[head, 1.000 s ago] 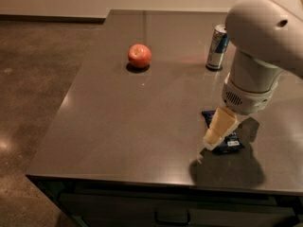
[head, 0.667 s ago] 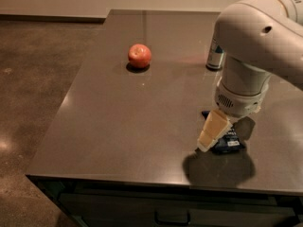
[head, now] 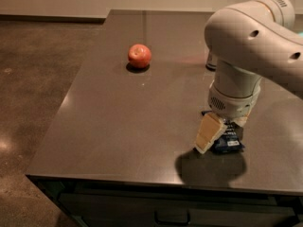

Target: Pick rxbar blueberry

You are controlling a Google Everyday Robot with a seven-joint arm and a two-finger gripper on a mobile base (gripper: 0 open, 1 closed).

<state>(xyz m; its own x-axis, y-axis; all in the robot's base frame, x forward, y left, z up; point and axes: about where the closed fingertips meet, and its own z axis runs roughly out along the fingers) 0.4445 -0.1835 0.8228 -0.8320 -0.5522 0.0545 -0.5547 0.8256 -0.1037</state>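
The rxbar blueberry (head: 228,142) is a flat dark navy wrapper lying on the dark tabletop (head: 142,117) near the front right. My gripper (head: 221,137) hangs from the white arm (head: 246,46) straight above it, down at table level. One cream finger (head: 208,134) stands at the bar's left end, and the other is mostly hidden behind the wrist on the right. The jaws look apart with the bar between them. Part of the bar is covered by the wrist.
A red apple (head: 139,56) sits at the back left of the table. A drink can (head: 210,60) stands at the back, almost wholly hidden behind the arm. The table's front edge (head: 142,178) runs just below the gripper, and brown floor lies to the left.
The arm has swung left and now covers the can. The gripper has come lower over the bar, which has not moved.
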